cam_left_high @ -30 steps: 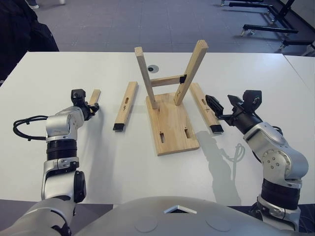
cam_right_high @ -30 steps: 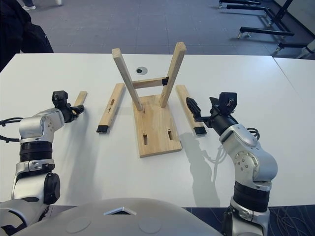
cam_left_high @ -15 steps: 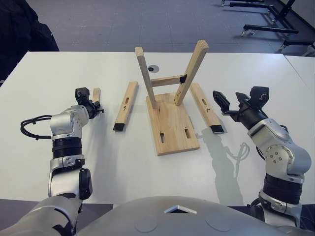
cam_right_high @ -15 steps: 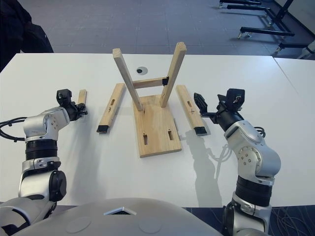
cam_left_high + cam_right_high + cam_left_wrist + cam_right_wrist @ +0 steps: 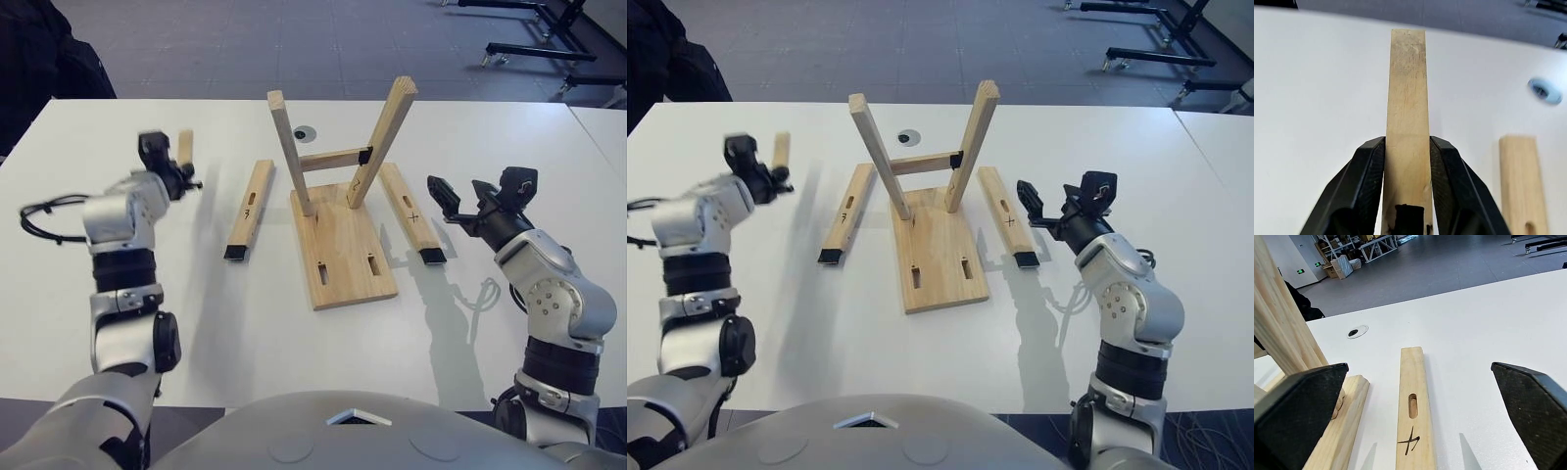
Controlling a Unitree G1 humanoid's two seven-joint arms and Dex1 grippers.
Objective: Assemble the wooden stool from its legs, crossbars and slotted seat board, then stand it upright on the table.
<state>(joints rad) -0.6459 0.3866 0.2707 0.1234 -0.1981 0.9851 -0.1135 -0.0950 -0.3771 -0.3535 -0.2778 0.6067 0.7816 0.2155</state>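
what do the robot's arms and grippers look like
The left arm and right arm are rounded silver-grey metal segments with black bands at the joints. The left gripper and right gripper are black, each with two wedge-shaped fingers. A black cable loops beside the left arm.

On the bench [image 5: 294,343], the left gripper [image 5: 181,168] clamps a crossbar [image 5: 185,145] aloft, the right gripper [image 5: 456,191] gapes beside the right leg [image 5: 411,211], and the left leg [image 5: 250,209] flanks the board [image 5: 343,250] bearing two upright legs [image 5: 377,142].

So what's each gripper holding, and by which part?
Left gripper pinches the short crossbar by its sides near one end; the right gripper is open, holding nothing.
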